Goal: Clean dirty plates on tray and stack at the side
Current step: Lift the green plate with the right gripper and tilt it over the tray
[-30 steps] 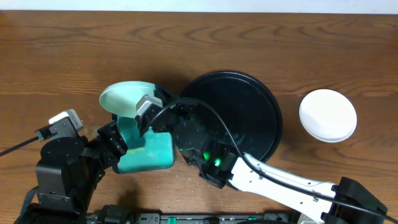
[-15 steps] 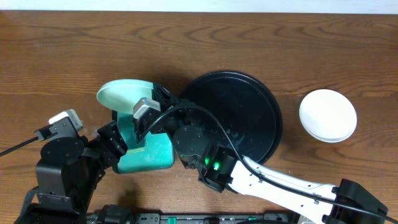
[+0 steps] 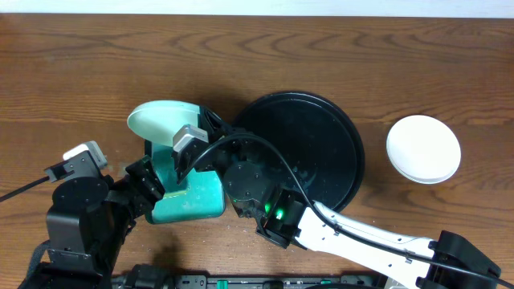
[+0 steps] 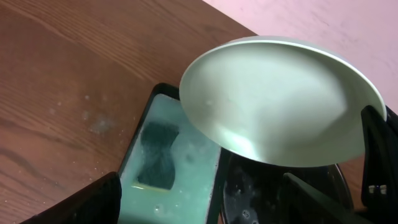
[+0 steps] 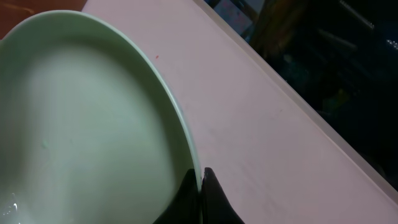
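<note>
A mint plate (image 3: 161,122) is held tilted above the basin (image 3: 189,197) just left of the tray (image 3: 321,128), its rim pinched by the right jaws (image 5: 200,180); with so thin an edge grip on a wet rim, it is judged liable to slip and drop into the soapy water or onto the desk (image 3: 321,56). The left jaws (image 4: 199,205) are spread apart below the plate. The sponge (image 4: 158,155) is blurred under the suds, much of the basin is hidden by the arms, and a white plate (image 3: 423,149) is set well right of the tray.

Pale mint-aqua round shallow plate (image 3: 161,120) (image 4: 278,102) (image 5: 87,124): showing plain, unpatterned. Large round glossy tray (image 3: 309,148): showing black. Second small round plate (image 3: 423,148): showing white. Rectangular tub (image 3: 189,193) (image 4: 168,168): showing black with milky aqua liquid. Wooden table (image 3: 321,56): showing brown grain.
</note>
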Controlling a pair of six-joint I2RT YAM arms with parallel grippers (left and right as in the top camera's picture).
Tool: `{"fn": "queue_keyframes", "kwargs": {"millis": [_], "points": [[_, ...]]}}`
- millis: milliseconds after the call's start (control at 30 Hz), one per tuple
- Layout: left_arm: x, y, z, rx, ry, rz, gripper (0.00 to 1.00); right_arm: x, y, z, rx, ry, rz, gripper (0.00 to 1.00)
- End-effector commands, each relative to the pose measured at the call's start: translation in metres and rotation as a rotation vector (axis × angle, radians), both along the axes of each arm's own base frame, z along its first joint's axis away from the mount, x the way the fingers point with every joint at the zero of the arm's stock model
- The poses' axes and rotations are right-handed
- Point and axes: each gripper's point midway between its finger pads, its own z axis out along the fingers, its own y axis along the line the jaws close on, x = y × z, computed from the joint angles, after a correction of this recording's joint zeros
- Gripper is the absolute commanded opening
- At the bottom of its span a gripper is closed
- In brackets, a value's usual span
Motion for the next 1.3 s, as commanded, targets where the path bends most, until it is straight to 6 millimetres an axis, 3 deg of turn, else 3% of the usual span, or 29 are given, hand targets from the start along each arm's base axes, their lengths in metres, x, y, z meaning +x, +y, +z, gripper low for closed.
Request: {"fn": "queue_keyframes", "kwargs": {"millis": [0, 167, 300, 367, 433, 467, 533, 567, 633, 667, 733, 767, 867, 933, 1033, 1267], "points": [[0.000, 0.001, 0.007, -0.001, -0.019, 0.003, 0.81, -0.005, -0.004, 0.020, 0.038, -0.022, -0.012, 0.01], [0.000, 0.001, 0.007, -0.001, -0.019, 0.003, 0.81, -0.003, -0.008, 0.019, 0.038, -0.022, -0.035, 0.01], [0.000, 0.001, 0.007, -0.001, -0.019, 0.003, 0.81, 0.009, -0.028, 0.018, 0.087, 0.004, -0.149, 0.01], [0.000, 0.001, 0.007, -0.001, -0.019, 0.002, 0.81, 0.003, -0.015, 0.007, 0.112, 0.067, -0.073, 0.01], [0.000, 0.001, 0.007, -0.001, -0.019, 0.003, 0.81, -0.008, -0.003, -0.004, -0.066, 0.025, -0.004, 0.01], [0.000, 0.001, 0.007, -0.001, -0.019, 0.003, 0.81, -0.005, -0.006, -0.004, -0.100, 0.004, -0.030, 0.01], [0.000, 0.001, 0.007, -0.001, -0.019, 0.003, 0.81, 0.003, -0.017, 0.003, 0.069, 0.057, -0.093, 0.01], [0.000, 0.001, 0.007, -0.001, -0.019, 0.003, 0.81, 0.001, -0.013, 0.002, 0.105, 0.081, -0.069, 0.01], [0.000, 0.001, 0.007, -0.001, -0.019, 0.003, 0.81, -0.006, -0.003, -0.004, -0.020, 0.041, -0.008, 0.01], [0.000, 0.001, 0.007, -0.001, -0.019, 0.003, 0.81, -0.002, -0.008, -0.002, -0.053, 0.015, -0.038, 0.01], [0.000, 0.001, 0.007, -0.001, -0.019, 0.003, 0.81, 0.006, -0.017, 0.004, 0.075, 0.054, -0.086, 0.01], [0.000, 0.001, 0.007, -0.001, -0.019, 0.003, 0.81, 0.003, -0.011, 0.002, 0.090, 0.074, -0.045, 0.01], [0.000, 0.001, 0.007, -0.001, -0.019, 0.003, 0.81, 0.003, -0.010, 0.001, -0.002, 0.029, -0.040, 0.01], [0.000, 0.001, 0.007, -0.001, -0.019, 0.003, 0.81, 0.006, -0.015, 0.007, 0.064, 0.037, -0.071, 0.01], [0.000, 0.001, 0.007, -0.001, -0.019, 0.003, 0.81, 0.003, -0.009, 0.002, 0.048, 0.049, -0.029, 0.01], [0.000, 0.001, 0.007, -0.001, -0.019, 0.003, 0.81, 0.006, -0.015, 0.003, 0.049, 0.047, -0.065, 0.01]]}}
